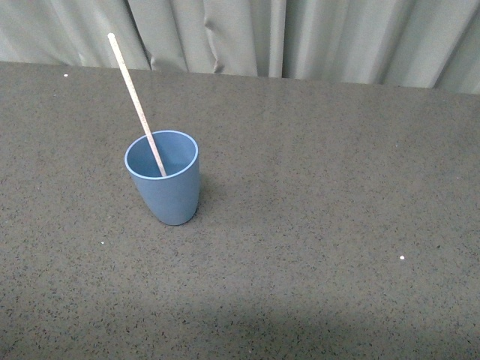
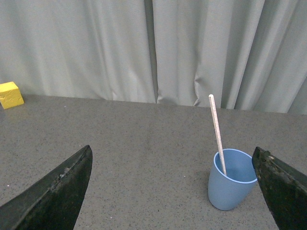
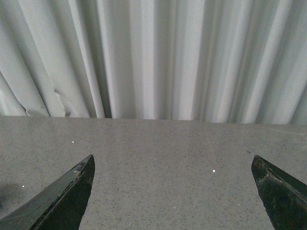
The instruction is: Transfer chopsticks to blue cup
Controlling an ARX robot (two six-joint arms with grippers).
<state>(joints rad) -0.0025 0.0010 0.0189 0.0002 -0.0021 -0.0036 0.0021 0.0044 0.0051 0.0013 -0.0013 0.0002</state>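
Note:
The light-blue cup (image 1: 166, 180) stands upright on the dark grey table, left of centre in the front view. The thin cream-white chopstick (image 1: 135, 97) stands inside it, leaning up and to the left, its upper half above the rim. In the left wrist view the cup (image 2: 231, 181) and chopstick (image 2: 217, 129) sit just inside one fingertip (image 2: 280, 184) of my open, empty left gripper (image 2: 172, 158), which is drawn back from them. My right gripper (image 3: 172, 163) is open and empty over bare table. Neither arm shows in the front view.
A grey-green curtain (image 1: 300, 37) hangs along the table's far edge. A small yellow block (image 2: 10, 94) lies on the table near the curtain in the left wrist view. The table (image 1: 337, 225) is dark, speckled grey.

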